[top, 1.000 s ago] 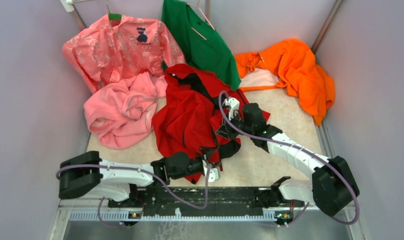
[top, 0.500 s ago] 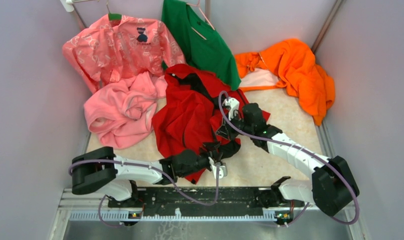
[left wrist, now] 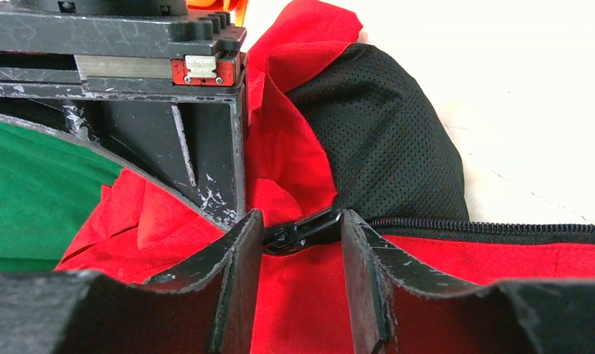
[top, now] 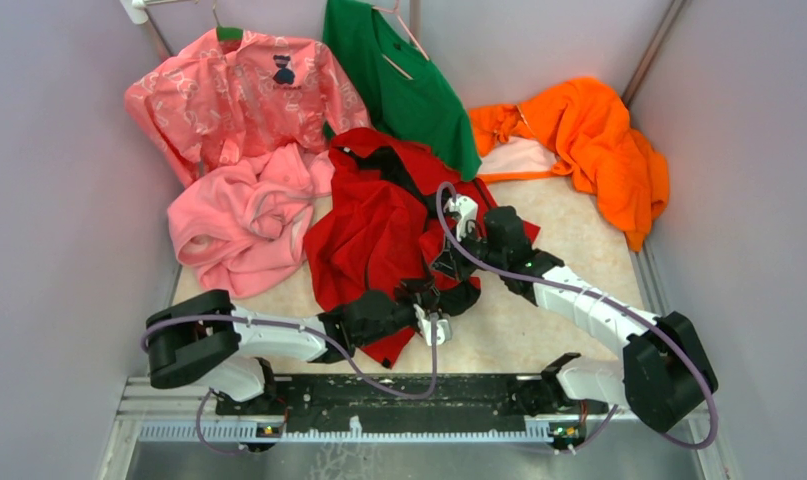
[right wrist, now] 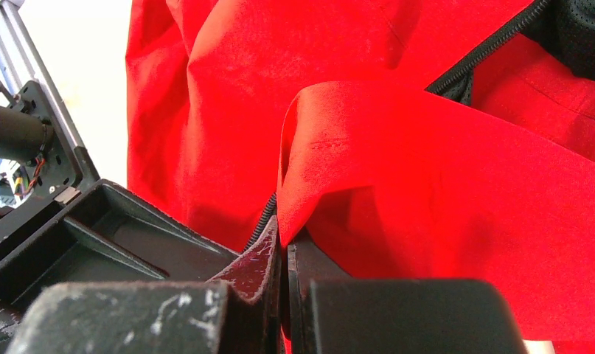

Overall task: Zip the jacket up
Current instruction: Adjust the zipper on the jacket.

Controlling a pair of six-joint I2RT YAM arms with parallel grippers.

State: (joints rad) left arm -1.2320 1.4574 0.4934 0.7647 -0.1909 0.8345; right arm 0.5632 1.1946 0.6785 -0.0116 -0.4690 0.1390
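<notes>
The red jacket [top: 374, 225] lies crumpled in the middle of the table, its dark mesh lining [left wrist: 383, 140] showing. At the jacket's near hem my left gripper [top: 426, 300] has its jaws apart. The black zipper slider [left wrist: 301, 230] sits between the fingertips with a small gap on each side of it, so my left gripper [left wrist: 300, 243] is open. The zipper teeth [left wrist: 486, 227] run off to the right. My right gripper [top: 449, 262] is just beyond, shut [right wrist: 283, 247] on a fold of the jacket's red edge [right wrist: 427, 184] beside its zipper teeth [right wrist: 493, 44].
A plain pink fleece [top: 241, 225] lies left of the jacket. A patterned pink shirt [top: 239, 90] and a green garment [top: 399, 80] hang at the back. An orange garment [top: 589, 140] fills the back right corner. Walls close in both sides; a metal rail [top: 379, 400] runs along the front.
My left arm has moved forward to the jacket's hem, and its jaws have narrowed around the zipper slider. The right arm has kept still with its hold.
</notes>
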